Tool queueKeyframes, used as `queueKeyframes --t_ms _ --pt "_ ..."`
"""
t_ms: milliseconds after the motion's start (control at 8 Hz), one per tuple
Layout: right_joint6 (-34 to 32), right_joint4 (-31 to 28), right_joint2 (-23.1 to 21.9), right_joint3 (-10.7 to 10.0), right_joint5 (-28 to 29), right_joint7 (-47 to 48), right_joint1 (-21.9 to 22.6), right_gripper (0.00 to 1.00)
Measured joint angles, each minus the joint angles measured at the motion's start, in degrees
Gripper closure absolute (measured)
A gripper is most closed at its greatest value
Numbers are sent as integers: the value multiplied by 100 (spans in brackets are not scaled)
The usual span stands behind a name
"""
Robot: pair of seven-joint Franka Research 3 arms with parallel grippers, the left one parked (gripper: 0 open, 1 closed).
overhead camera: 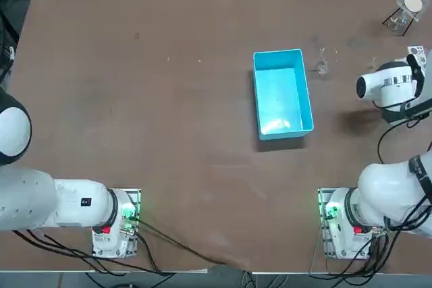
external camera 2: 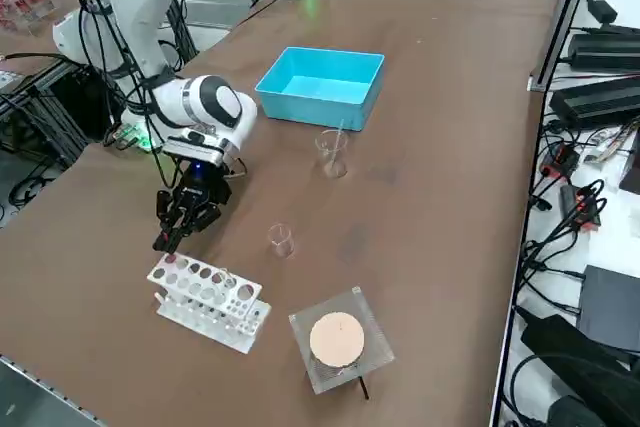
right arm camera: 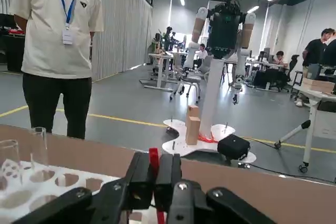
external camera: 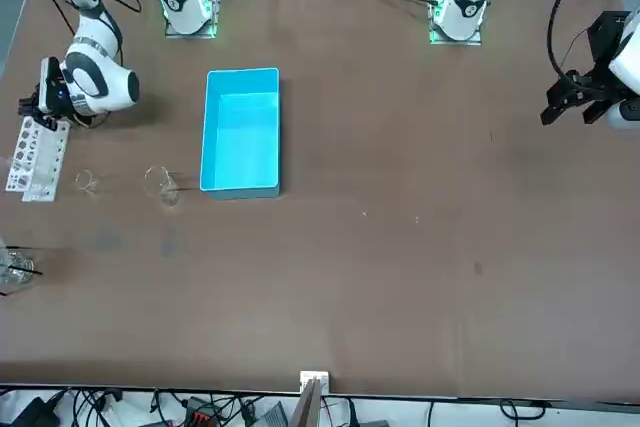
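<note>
In the top view, the right tool is seen at the right edge of the surface, just beside a white test-tube rack. A blue bin stands well apart, near the middle.

In the front view, the tool is found above the far end of the rack. A small beaker and a larger beaker are set between the rack and the bin.

In the right side view, the tool is held nearly level, close over the rack's end. A mesh pad lies just beside the rack.

In the right wrist view, the fingers are seen pressed nearly together, and a thin red strip is clamped between them. What the strip belongs to cannot be told. The rack lies close before them, and a person stands beyond the surface.
</note>
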Motion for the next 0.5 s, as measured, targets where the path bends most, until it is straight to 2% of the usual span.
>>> queueKeyframes --t_ms 500 --pt "28 -18 -17 -2 0 -6 -4 95"
